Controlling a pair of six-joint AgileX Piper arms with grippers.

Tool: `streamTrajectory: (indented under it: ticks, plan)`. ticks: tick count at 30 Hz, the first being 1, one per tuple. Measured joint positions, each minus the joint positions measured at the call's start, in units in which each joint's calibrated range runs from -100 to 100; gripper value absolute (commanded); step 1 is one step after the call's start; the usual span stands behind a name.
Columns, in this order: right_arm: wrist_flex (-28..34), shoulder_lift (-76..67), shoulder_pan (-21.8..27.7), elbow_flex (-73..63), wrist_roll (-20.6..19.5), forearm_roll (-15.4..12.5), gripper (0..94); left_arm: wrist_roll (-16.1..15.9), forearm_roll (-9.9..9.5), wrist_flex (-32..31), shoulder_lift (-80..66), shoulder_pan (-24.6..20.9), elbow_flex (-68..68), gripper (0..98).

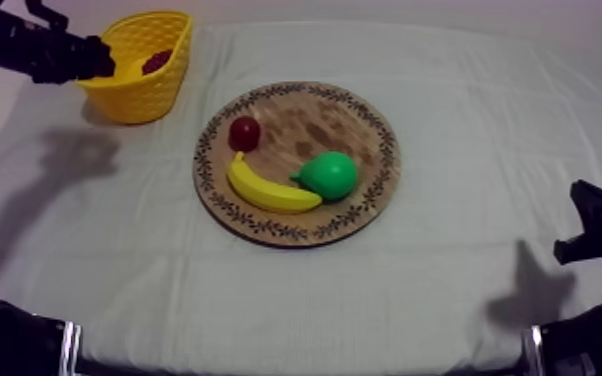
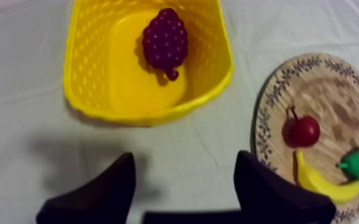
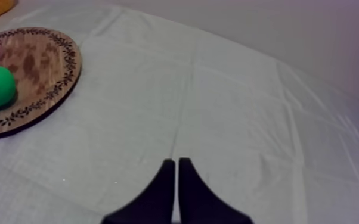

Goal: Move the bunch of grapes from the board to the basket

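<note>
- My left claw (image 2: 185,164) is open: its two black fingers (image 2: 107,190) stand well apart with nothing between them, and bare cloth (image 2: 182,143) shows in the gap.
- From above, that claw sits high at the far left of the bench, just beside the outer rim of the yellow basket (image 2: 77,89).
- The bunch of grapes (image 2: 165,37) lies inside the basket on its floor, against the wall farthest from my left claw. It is dark purple, with its stem end pointing toward the middle of the basket. The claw is not touching it.
- The basket stands upright on the cloth, near the wooden board (image 2: 331,89) but apart from it, with a strip of cloth between them.
- On the board a small red fruit (image 2: 304,131) sits near the rim on the basket side.
- The banana (image 1: 265,190) lies just beside the red fruit, curving along the board's near rim.
- The green pear (image 1: 330,175) rests against the banana's far end.
- My right claw (image 3: 177,162) is closed on nothing, its fingers pressed together in a narrow wedge.
- It hangs over bare cloth at the right side of the bench, well apart from the board.
</note>
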Motion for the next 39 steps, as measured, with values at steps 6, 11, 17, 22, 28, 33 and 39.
streamTrajectory:
  ticks: [6,11,17,22,28,33,39]
  plan:
    - [0.04,0.0,0.0,0.0,0.0,0.0,0.5,-1.75,0.57,-2.04,-9.28,-0.85,8.26,44.4]
    - [0.04,0.0,0.0,0.0,0.0,0.0,0.5,-4.77,2.21,-3.68,-16.7,-2.92,14.74,26.5]
    - [0.04,0.0,0.0,0.0,0.0,0.0,0.5,-9.41,3.43,-6.16,-25.04,-4.12,22.16,4.3]
    - [-0.03,0.0,0.0,0.0,0.0,0.0,0.5,-11.97,3.31,-9.67,-31.68,-4.09,28.62,0.7]
    - [-0.03,0.0,0.0,0.0,0.0,0.0,0.5,-11.07,1.65,-13.1,-41.93,-4.1,37.44,0.1]
    - [-0.03,0.0,0.0,0.0,0.0,0.0,0.5,-8.57,-0.88,-14.16,-50.74,-3.68,43.67,0.0]
    - [-0.03,0.0,0.0,0.0,0.0,0.0,0.5,-5.44,-3.68,-14.51,-61.74,-3.47,50.78,0.0]
